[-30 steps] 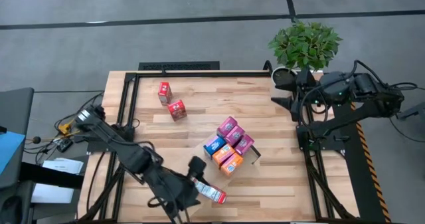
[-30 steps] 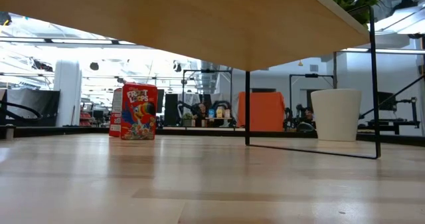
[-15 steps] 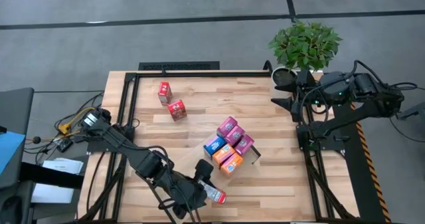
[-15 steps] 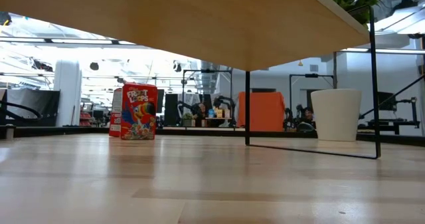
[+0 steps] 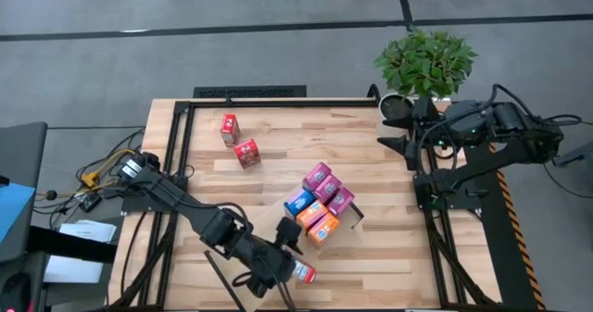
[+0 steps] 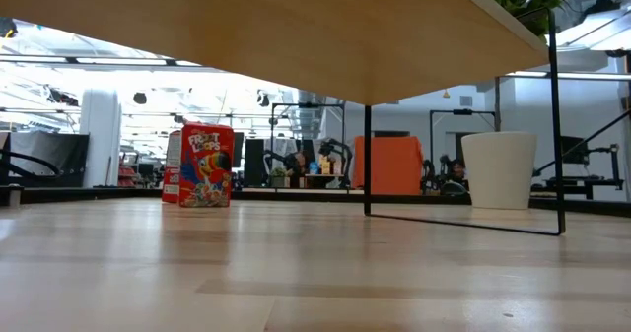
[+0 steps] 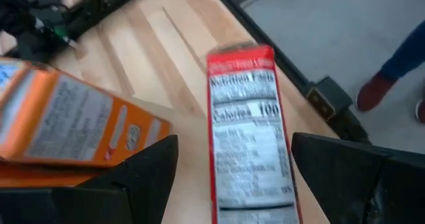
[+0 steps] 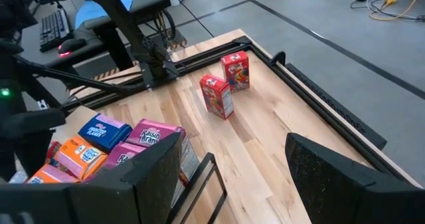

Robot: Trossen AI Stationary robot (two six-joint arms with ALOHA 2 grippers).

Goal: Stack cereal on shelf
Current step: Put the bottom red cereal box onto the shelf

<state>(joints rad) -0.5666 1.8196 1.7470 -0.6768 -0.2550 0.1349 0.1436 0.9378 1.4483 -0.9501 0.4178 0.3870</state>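
A red cereal box [image 5: 301,273] lies flat near the table's near edge, its nutrition panel [image 7: 247,137] up. My left gripper [image 5: 288,250] hangs low over it, open, one finger on each side of the box [image 7: 234,141], not touching it. Several pink, blue and orange cereal boxes [image 5: 320,204] lie clustered mid-table; an orange one [image 7: 66,127] is just beside the left gripper. Two red boxes [image 5: 238,140] stand at the far left; one [image 6: 205,165] shows upright in the low view. The shelf [image 6: 296,36] shows from below on thin black legs. My right gripper [image 5: 393,127] waits open at the far right.
A potted plant [image 5: 424,60] in a white pot [image 6: 498,169] stands at the far right corner. A thin black frame [image 8: 206,177] sits beside the box cluster. Cables [image 5: 102,173] lie off the table's left edge. A person's shoe [image 7: 375,91] shows on the floor past the near edge.
My left gripper has moved down and toward the table's right, closing in on the lying red box until its fingers flank it. The box has stayed where it was.
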